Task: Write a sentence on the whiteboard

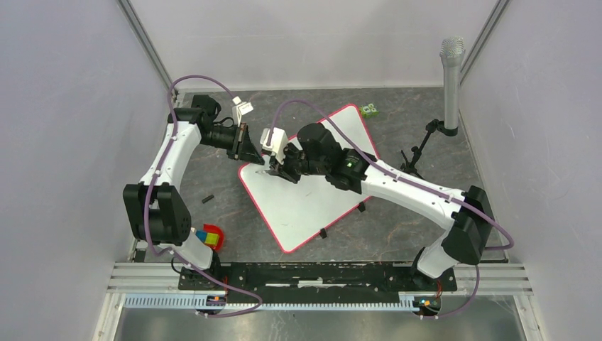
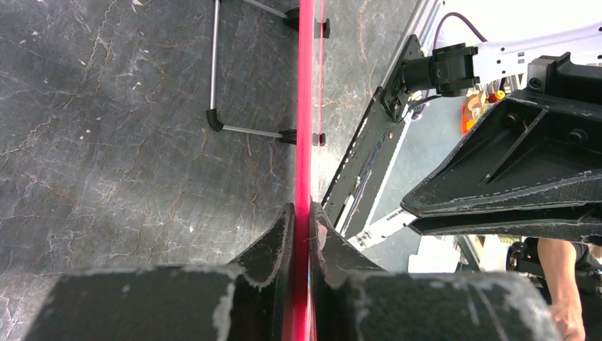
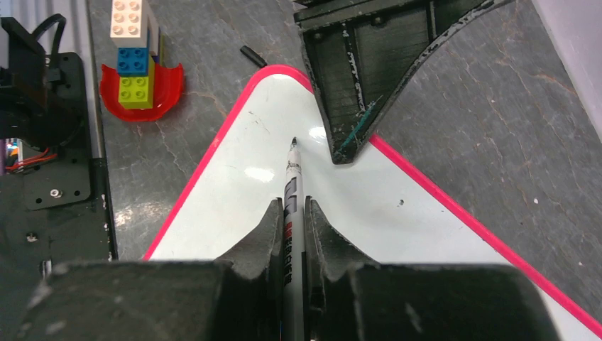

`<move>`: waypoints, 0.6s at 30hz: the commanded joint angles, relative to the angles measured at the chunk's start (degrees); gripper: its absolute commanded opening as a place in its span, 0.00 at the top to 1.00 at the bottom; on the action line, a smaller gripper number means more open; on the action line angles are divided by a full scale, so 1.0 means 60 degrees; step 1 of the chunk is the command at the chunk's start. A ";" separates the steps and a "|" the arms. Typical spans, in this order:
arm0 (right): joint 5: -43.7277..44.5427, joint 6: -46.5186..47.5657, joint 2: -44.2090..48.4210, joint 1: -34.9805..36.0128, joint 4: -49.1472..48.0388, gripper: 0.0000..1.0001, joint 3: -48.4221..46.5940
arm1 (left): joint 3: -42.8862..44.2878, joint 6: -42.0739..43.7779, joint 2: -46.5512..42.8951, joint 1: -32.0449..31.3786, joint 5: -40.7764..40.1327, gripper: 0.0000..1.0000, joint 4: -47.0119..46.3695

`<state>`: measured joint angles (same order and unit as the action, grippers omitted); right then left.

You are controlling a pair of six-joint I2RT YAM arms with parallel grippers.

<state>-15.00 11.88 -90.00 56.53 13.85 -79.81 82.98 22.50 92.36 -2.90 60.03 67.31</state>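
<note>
The whiteboard [image 1: 305, 206], white with a red-pink frame, stands propped up at a slant on the dark table. No sentence shows on it; its face is blank but for faint specks. My left gripper [image 1: 248, 153] is shut on the board's far-left edge; in the left wrist view the red frame [image 2: 305, 106] runs straight between the closed jaws of the left gripper [image 2: 303, 220]. My right gripper [image 3: 291, 213] is shut on a white marker [image 3: 292, 185]. The marker's black tip [image 3: 293, 142] is at the board [image 3: 397, 234] near that corner, just beside the left gripper's fingers [image 3: 355, 85].
A stack of toy bricks on a red lid [image 1: 211, 238] stands near the left arm's base. A small black cap [image 1: 207, 199] lies left of the board. A green item [image 1: 369, 110] sits beyond the board. A microphone on a stand [image 1: 451, 78] stands at the back right.
</note>
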 commanded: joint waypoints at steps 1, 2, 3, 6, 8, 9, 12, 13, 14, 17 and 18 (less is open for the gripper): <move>0.0476 0.0143 -0.0196 0.0041 -0.0181 1.00 -0.0571 | 0.0237 0.0430 -0.0020 -0.0108 -0.0045 0.98 0.0091; 0.0518 0.0157 -0.0218 0.0048 -0.0180 1.00 -0.0585 | 0.0239 0.0440 -0.0029 -0.0103 -0.0055 0.98 0.0091; 0.0537 0.0172 -0.0237 0.0048 -0.0192 1.00 -0.0598 | 0.0235 0.0467 -0.0033 -0.0116 -0.0056 0.98 0.0091; 0.0545 0.0188 -0.0294 0.0055 -0.0239 1.00 -0.0614 | 0.0218 0.0481 -0.0046 -0.0150 -0.0072 0.98 0.0091; 0.0478 0.0184 -0.0366 0.0055 -0.0231 1.00 -0.0665 | 0.0220 0.0496 -0.0043 -0.0162 -0.0081 0.98 0.0091; 0.0433 0.0176 -0.0393 0.0069 -0.0224 1.00 -0.0705 | 0.0219 0.0489 -0.0046 -0.0171 -0.0079 0.98 0.0091; 0.0370 0.0227 -0.0484 0.0153 -0.0166 1.00 -0.0751 | 0.0237 0.0487 -0.0054 -0.0177 -0.0088 0.98 0.0091; 0.0363 0.0257 -0.0501 0.0183 -0.0140 1.00 -0.0746 | 0.0234 0.0495 -0.0043 -0.0177 -0.0095 0.98 0.0091; 0.0352 0.0310 -0.0523 0.0222 -0.0109 1.00 -0.0729 | 0.0242 0.0494 -0.0063 -0.0177 -0.0102 0.98 0.0091; 0.0318 0.0428 -0.0504 0.0272 -0.0016 1.00 -0.0592 | 0.0225 0.0512 -0.0081 -0.0177 -0.0117 0.98 0.0091; 0.0295 0.0450 -0.0482 0.0275 0.0005 1.00 -0.0490 | 0.0232 0.0511 -0.0076 -0.0177 -0.0132 0.98 0.0091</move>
<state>-13.26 13.02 -92.36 57.60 14.04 -81.97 82.98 23.31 92.36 -3.09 59.33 66.94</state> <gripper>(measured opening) 0.153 0.140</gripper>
